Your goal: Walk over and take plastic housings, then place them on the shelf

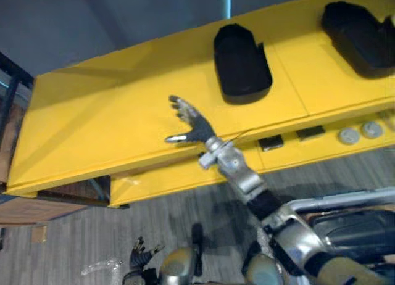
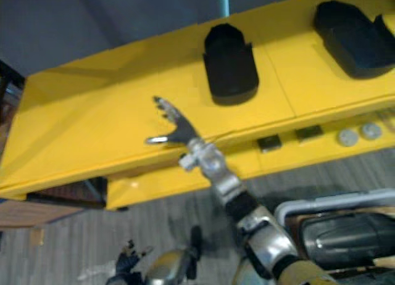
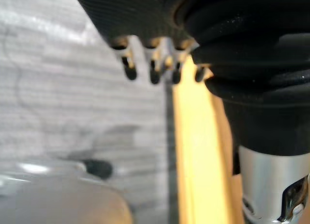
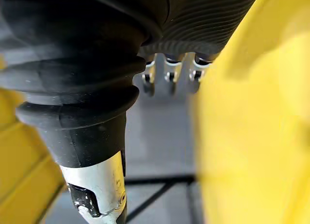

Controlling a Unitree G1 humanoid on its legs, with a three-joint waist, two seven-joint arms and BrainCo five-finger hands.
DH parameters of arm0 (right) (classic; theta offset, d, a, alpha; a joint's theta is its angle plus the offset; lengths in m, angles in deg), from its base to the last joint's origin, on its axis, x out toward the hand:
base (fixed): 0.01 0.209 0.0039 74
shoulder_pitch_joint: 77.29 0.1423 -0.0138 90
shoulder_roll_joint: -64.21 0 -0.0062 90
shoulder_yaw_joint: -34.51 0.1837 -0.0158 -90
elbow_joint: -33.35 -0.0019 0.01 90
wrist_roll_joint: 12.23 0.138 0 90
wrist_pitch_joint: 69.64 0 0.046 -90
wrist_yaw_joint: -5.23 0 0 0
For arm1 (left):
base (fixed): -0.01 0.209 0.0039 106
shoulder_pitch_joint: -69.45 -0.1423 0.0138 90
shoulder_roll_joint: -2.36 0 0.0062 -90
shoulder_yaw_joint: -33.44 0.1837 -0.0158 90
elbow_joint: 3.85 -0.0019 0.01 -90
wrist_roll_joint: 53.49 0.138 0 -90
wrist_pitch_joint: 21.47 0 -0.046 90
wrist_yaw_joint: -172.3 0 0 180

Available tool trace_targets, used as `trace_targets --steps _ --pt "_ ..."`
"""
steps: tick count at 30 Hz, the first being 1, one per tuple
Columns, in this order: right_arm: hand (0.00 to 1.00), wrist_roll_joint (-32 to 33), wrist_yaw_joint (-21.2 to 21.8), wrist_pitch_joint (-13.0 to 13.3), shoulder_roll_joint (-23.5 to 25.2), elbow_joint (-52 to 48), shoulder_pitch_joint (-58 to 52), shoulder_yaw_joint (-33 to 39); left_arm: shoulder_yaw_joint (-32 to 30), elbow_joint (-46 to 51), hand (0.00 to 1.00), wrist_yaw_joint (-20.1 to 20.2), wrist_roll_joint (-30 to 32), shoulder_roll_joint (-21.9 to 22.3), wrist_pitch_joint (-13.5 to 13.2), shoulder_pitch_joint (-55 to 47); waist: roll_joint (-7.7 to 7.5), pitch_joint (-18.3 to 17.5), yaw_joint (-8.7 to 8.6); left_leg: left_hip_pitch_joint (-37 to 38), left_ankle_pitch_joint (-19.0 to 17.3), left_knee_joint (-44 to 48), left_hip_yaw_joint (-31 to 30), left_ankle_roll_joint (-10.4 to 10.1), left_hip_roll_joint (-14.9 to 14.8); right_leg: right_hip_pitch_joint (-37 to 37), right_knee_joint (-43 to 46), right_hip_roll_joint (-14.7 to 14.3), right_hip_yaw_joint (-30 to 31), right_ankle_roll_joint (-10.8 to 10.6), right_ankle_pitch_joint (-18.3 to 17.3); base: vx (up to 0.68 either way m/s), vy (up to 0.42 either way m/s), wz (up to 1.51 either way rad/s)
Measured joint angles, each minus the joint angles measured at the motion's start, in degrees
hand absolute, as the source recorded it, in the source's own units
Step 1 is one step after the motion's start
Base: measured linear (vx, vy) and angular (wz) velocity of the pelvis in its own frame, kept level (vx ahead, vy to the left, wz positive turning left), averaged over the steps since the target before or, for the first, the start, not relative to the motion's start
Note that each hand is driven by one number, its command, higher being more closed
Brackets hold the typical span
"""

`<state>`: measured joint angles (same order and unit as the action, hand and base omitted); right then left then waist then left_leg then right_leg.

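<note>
The farther housing [image 1: 361,35] is cut off by the right edge. A dark glossy shape [image 1: 349,232] inside a pale-rimmed container [image 1: 345,200] at the lower right is too cropped to identify. The left hand [image 1: 141,257] shows small and blurred, low over the grey plank floor [image 1: 74,235]; its wrist view has the fingers [image 3: 152,74] hanging straight and released, holding nothing.

The yellow shelf [image 1: 111,106] has a smooth, flat top crossed by seams. Both black plastic housings lie on it, well apart. The nearer housing [image 1: 242,63] is a matte shell with one rounded end and raised walls. On the shelf's lower ledge sit two small dark rectangles [image 1: 270,142] and two grey discs [image 1: 349,136].

The right hand [image 1: 192,127] reaches over the front of the shelf top with its fingers spread wide, empty and clear of the nearer housing. Whether it touches the surface cannot be told.
</note>
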<state>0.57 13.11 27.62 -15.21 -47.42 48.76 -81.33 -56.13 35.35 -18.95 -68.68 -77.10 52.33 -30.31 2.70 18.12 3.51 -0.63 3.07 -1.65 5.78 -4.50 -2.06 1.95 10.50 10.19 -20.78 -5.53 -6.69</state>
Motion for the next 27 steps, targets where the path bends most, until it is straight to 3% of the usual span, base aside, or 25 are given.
trace_targets --steps 1,4,6,11,15,18,22,24,27 --pt "0.00 0.7 0.7 -0.9 -1.2 -5.5 -1.7 1.4 -0.5 0.0 0.00 -0.1 0.1 -0.7 0.0 -0.2 -1.76 -1.0 -0.19 0.7 -0.6 -0.1 0.6 0.0 -0.1 1.4 -2.0 -0.5 0.2 -0.1 0.7 0.12 0.020 -0.12" --pt "0.00 4.8 0.9 -1.7 -3.5 -17.9 -9.7 8.5 -3.1 0.1 0.00 -1.7 0.5 -1.0 0.0 -0.4 -4.88 -4.6 -1.34 2.0 -1.1 -1.3 1.9 0.1 -0.3 2.9 -5.6 -1.3 0.9 -0.2 2.6 0.09 0.012 -0.20" --pt "0.00 6.5 0.9 -2.2 -6.0 -22.7 -15.0 14.1 -3.8 0.1 0.00 -2.1 0.6 -0.6 0.0 -0.5 -5.39 -6.2 -1.48 3.7 -1.1 -2.9 3.8 0.1 -0.3 3.4 -6.5 -1.4 2.5 -0.4 3.3 0.05 0.031 -0.42" --pt "0.00 10.0 2.2 -0.8 -10.0 -27.2 -28.6 29.4 -5.0 0.1 0.00 -3.6 2.4 -0.2 -0.1 -1.2 -4.23 -9.4 -4.74 6.1 -2.4 -3.3 7.6 0.5 -0.5 4.1 -8.3 -1.9 7.1 -0.5 5.2 0.02 0.039 -0.42" --pt "0.00 9.7 -0.2 1.1 -9.7 -27.0 -37.1 36.0 -6.5 -0.1 0.00 -4.0 4.1 0.0 -0.5 -1.5 -3.96 -12.1 -6.30 6.8 -2.9 -3.4 9.8 0.5 -1.1 3.8 -9.1 -2.6 9.9 -0.5 5.2 -0.01 -0.015 -0.39" --pt "0.00 8.3 -4.4 3.0 -6.9 -25.2 -42.5 38.5 -6.4 -1.2 0.00 -4.9 4.8 0.8 -0.5 -1.4 -3.63 -13.0 -7.76 6.8 -2.8 -3.4 11.6 0.0 -2.0 2.8 -9.3 -3.6 11.6 0.0 5.6 -0.04 -0.047 -0.31" --pt "0.00 7.4 -14.7 4.0 -0.9 -18.0 -50.1 40.5 -6.3 -4.0 0.00 -6.5 10.9 1.6 1.9 -1.5 -3.52 -13.3 -9.55 6.7 -2.5 -3.5 14.1 -0.6 -2.8 1.3 -9.3 -4.7 13.6 0.3 5.6 -0.06 -0.048 -0.27" --pt "0.00 8.9 -17.3 4.4 1.7 -16.2 -53.5 41.3 -6.5 -4.9 0.00 -6.5 11.9 1.4 3.4 -2.1 -3.45 -13.3 -10.68 6.7 -2.6 -3.4 15.7 -0.8 -3.2 0.5 -9.3 -5.1 15.2 0.4 5.8 -0.02 -0.010 -0.40" --pt "0.00 9.9 -17.7 7.7 4.5 -15.9 -59.2 43.0 -7.1 -6.6 0.00 -5.6 13.2 0.6 5.6 -3.3 -3.56 -12.8 -12.35 8.0 -3.0 -3.4 19.5 -1.0 -3.6 -0.2 -9.4 -5.8 18.6 0.6 6.5 0.01 0.005 -0.62"
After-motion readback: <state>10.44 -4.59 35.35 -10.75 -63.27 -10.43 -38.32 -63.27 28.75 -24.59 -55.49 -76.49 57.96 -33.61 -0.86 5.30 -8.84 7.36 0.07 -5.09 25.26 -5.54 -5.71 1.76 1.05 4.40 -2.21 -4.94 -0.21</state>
